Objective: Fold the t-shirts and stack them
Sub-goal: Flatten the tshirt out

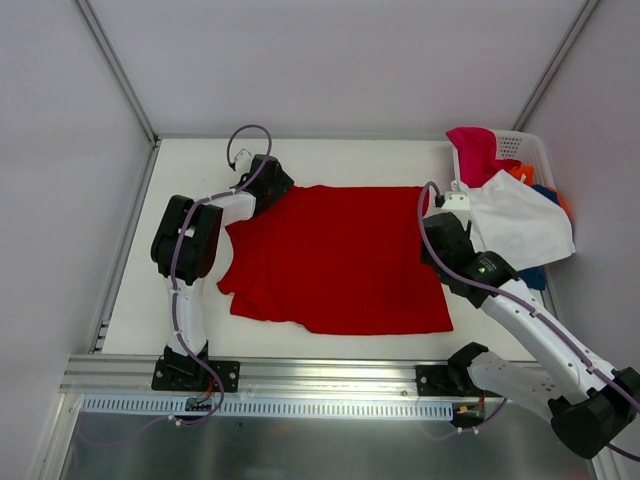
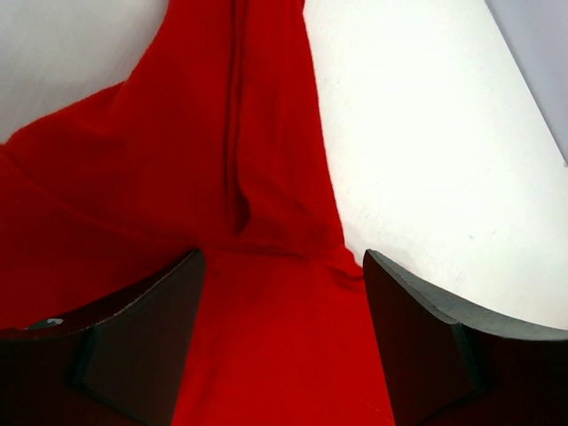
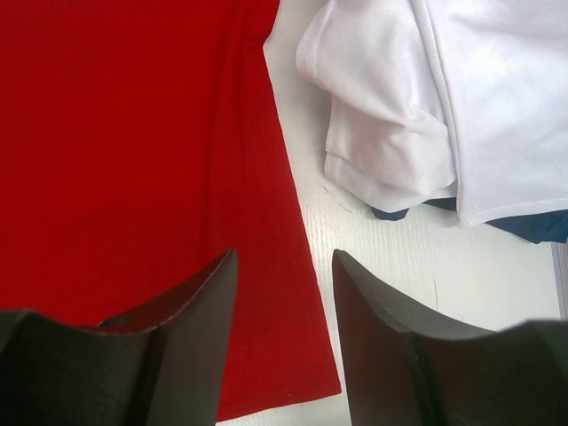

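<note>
Jaws apart — red tee [image 1: 340, 255] crosswise, neck end left.

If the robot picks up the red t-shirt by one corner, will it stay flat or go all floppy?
Probably floppy: the red t-shirt shows soft creases and a bunched fold by the left gripper. It looks thin, lying flat on the table, so likely light. Pushed, it would probably wrinkle up rather than slide whole.
</note>
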Controlling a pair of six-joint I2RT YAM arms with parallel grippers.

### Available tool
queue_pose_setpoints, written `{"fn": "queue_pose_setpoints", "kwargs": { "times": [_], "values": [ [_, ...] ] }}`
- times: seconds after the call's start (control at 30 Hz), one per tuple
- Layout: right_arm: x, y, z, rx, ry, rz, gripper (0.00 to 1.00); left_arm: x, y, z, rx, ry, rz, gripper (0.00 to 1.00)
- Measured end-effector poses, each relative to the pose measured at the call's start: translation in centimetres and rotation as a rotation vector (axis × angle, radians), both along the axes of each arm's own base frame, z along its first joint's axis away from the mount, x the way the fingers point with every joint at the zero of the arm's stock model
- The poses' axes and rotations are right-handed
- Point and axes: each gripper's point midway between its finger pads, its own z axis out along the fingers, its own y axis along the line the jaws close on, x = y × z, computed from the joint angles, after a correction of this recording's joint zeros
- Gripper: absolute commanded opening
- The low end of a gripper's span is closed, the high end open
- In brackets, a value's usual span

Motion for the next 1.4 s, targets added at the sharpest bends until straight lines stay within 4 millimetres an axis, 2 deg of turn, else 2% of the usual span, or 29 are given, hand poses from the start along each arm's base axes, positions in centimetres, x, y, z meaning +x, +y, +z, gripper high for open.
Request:
{"fn": "queue_pose_setpoints", "kwargs": {
  "times": [0.3, 0.67, 0.77, 0.8, 1.03, 1.4],
  "values": [
    [0.3, 0.3, -1.4, -0.021, 0.035, 0.0, 0.5, 1.6, 0.0, 0.9, 0.01, -0.021, 0.018, 0.7],
    [0.5, 0.4, -1.6, -0.024, 0.038, 0.001, 0.49, 2.1, -0.1, -0.2, 0.018, -0.007, 0.021, 0.66],
    [0.6, 0.5, -1.8, -0.029, 0.045, 0.001, 0.48, 2.1, -0.1, -0.3, 0.019, -0.006, 0.022, 0.59],
    [0.6, 0.5, -1.9, -0.031, 0.048, 0.001, 0.48, 2.1, -0.1, -0.4, 0.019, -0.004, 0.023, 0.51],
    [0.9, 0.7, -2.3, -0.039, 0.059, 0.001, 0.46, 1.9, 0.3, -0.7, 0.039, 0.016, 0.032, 0.24],
    [1.3, 1.2, -2.9, -0.041, 0.067, 0.006, 0.45, 2.3, 0.4, 0.1, 0.064, 0.018, 0.028, 0.08]
  ]
}}
